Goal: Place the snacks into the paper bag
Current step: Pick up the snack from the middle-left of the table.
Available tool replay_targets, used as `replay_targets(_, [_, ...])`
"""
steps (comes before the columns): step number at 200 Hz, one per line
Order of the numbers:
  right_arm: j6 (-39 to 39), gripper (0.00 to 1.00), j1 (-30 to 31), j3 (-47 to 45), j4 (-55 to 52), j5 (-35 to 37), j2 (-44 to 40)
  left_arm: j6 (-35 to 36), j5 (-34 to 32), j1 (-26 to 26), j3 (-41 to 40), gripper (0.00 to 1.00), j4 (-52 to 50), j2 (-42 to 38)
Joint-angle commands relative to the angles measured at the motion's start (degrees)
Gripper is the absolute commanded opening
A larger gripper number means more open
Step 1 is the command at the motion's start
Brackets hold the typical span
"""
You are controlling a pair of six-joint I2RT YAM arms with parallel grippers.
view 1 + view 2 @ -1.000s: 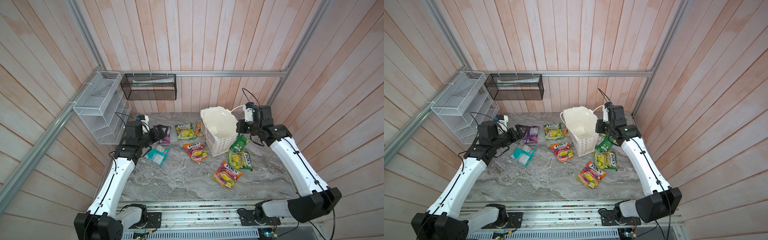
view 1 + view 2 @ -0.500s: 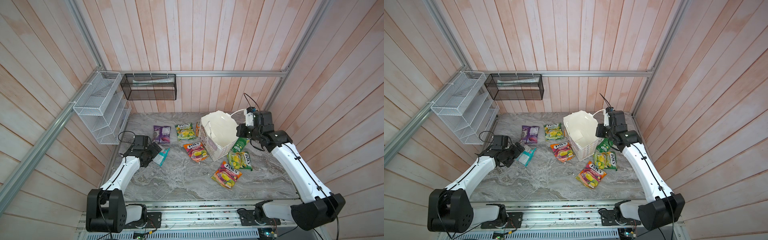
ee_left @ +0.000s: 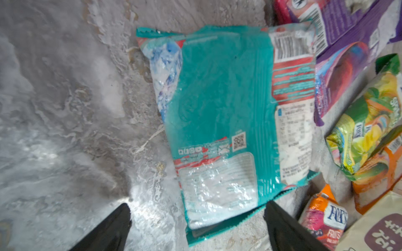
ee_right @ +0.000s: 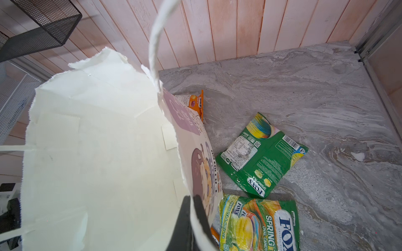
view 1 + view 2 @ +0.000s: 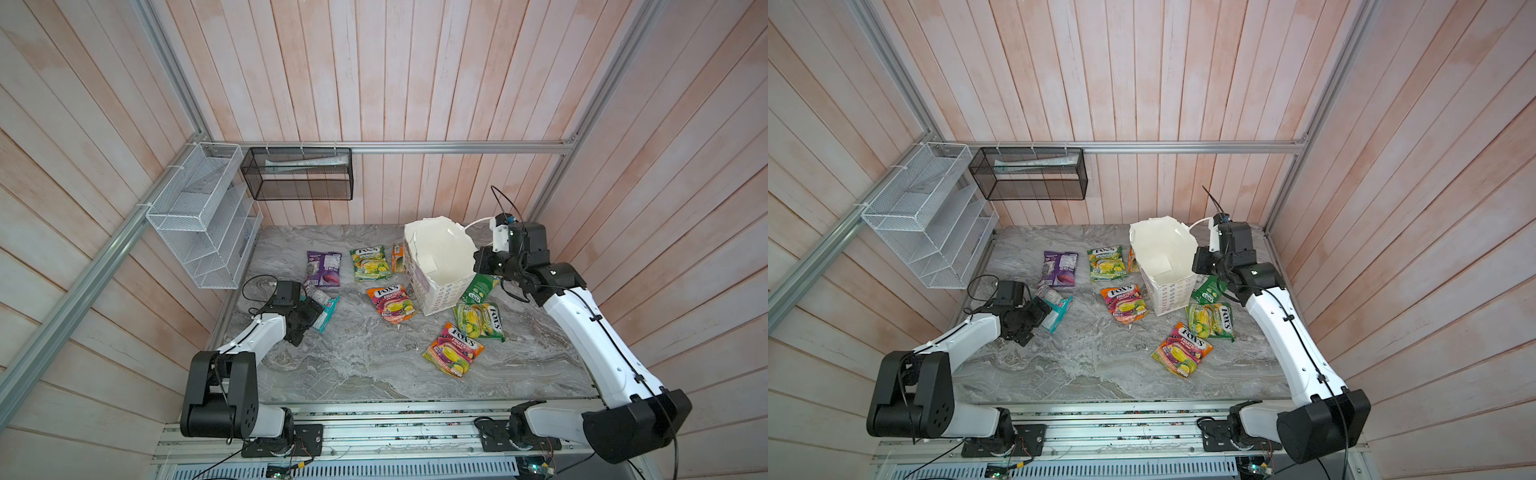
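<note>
Grey marbled surface (image 5: pixel 374 365) holds scattered snacks (image 5: pixel 453 349), the right gripper (image 4: pixel 191 201) clamped on the paper bag (image 5: pixel 436 266) rim, seemingly steadying its open mouth, while the left gripper (image 3: pixel 198 205), jaws wide and empty, hovers over a teal pouch (image 3: pixel 217 104).

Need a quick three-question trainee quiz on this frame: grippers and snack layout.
1. True or false: the left gripper is shut on the teal pouch.
2. The right gripper pinches: A) a green pouch B) the rim of the paper bag C) the cord handle.
3. In the far row of three pouches, which colour lies nearest the white wire rack?
Key: 1 false, its jaws stand open around the pouch's end. 2 B. 3 the purple pouch.
</note>
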Motion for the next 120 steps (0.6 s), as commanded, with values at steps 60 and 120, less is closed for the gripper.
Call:
replay_targets(60, [-0.01,0.00,-0.39,-1.19,1.22,-1.15,-1.88,2.51,1.37,0.13,1.54,0.73,3.76,5.84])
replay_targets(120, [0.19,0.00,-0.32,-0.88,1.22,-2.29,-1.71,2.03,2.80,0.13,0.61,0.47,7.60,8.11])
